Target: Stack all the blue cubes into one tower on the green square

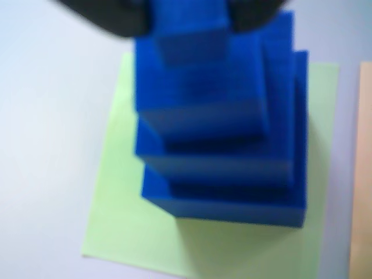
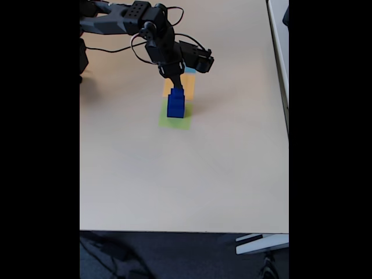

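So the wrist view was basically all tower (image 1: pixel 221 145): four blue cubes (image 1: pixel 224 192) stepped up from biggest at the bottom to smallest on top, sitting on the green square (image 1: pixel 125 221). Up close you could see the stack wasn't centred on the square. It sat toward the upper right of it in that view, with a wide strip of bare green to the left and below, and the bottom cube close to the square's right edge. The claw (image 1: pixel 189 17) showed as two dark blurry fingers (image 1: pixel 110 17) at the top of the picture, one on each side of the smallest cube (image 1: pixel 189 32), narrowed down and gripping it. A sliver of the orange square (image 1: pixel 363 174) peeked in at the right edge, apart from the green one.

The fixed view gave the big picture instead. The arm (image 2: pixel 145 23) reached in from the top left, with loose black wires looping around it, and the claw (image 2: pixel 176 88) was straight over the tower (image 2: pixel 175 104). From there the orange square (image 2: pixel 189 87) sat just behind the green square (image 2: pixel 174 122), with a bit of a light-blue square (image 2: pixel 190 70) behind that, mostly hidden by the arm. You couldn't make out the finger gap at all from that far.

Room-wise, the tabletop (image 2: pixel 186 174) had loads of bare surface in front and to both sides, and the tower was well away from the near edge and the right edge.
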Robot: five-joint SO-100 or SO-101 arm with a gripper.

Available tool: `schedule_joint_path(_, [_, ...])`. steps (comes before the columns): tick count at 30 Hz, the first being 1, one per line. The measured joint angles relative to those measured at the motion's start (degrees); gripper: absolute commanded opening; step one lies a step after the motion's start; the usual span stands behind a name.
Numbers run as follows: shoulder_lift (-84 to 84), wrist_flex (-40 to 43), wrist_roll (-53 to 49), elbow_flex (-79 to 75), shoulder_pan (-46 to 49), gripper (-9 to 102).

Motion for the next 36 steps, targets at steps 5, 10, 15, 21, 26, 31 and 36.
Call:
schedule_joint_path(5, [0.0, 0.0, 0.0, 0.0, 0.0, 1])
schedule_joint_path(10, [0.0, 0.0, 0.0, 0.0, 0.0, 2])
schedule_joint_path(15, [0.0, 0.0, 0.0, 0.0, 0.0, 2])
schedule_joint_path(21, [-0.9, -0.3, 0.0, 0.0, 0.0, 3])
schedule_joint_path(26, [-0.9, -0.4, 0.0, 0.0, 0.0, 4])
schedule_joint_path(31, [-0.9, -0.4, 0.0, 0.0, 0.0, 5])
schedule_joint_path(36, [-0.9, -0.4, 0.0, 0.0, 0.0, 8])
